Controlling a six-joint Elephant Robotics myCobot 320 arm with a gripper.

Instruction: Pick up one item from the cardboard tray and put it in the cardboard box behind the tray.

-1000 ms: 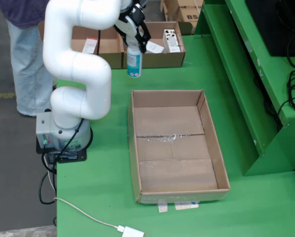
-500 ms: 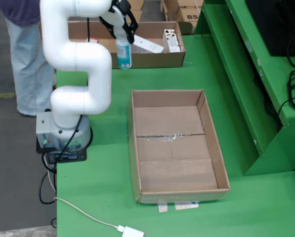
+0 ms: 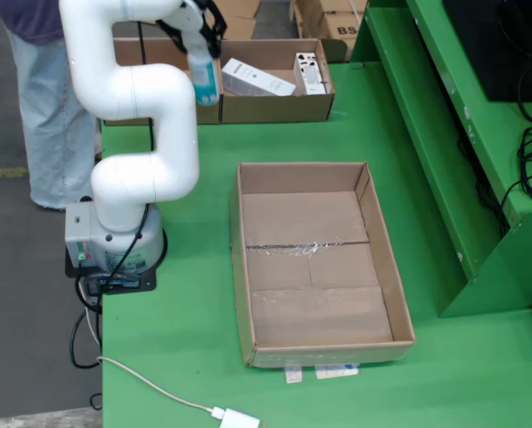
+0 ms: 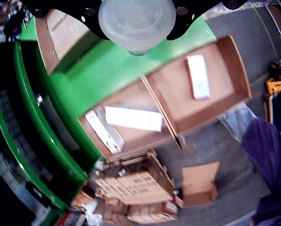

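We see the bottle (image 3: 204, 78) hanging upright, long axis vertical, cap up inside the gripper (image 3: 200, 46) and base pointing down, with the gripper clamped on its upper part. Directly beneath the gripper lies the cardboard box (image 3: 274, 106) at the back of the bench (image 3: 185, 303); the empty tray (image 3: 317, 267) sits well forward of it.

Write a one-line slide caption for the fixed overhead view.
Gripper carries a bottle over the rear box; tray empty.
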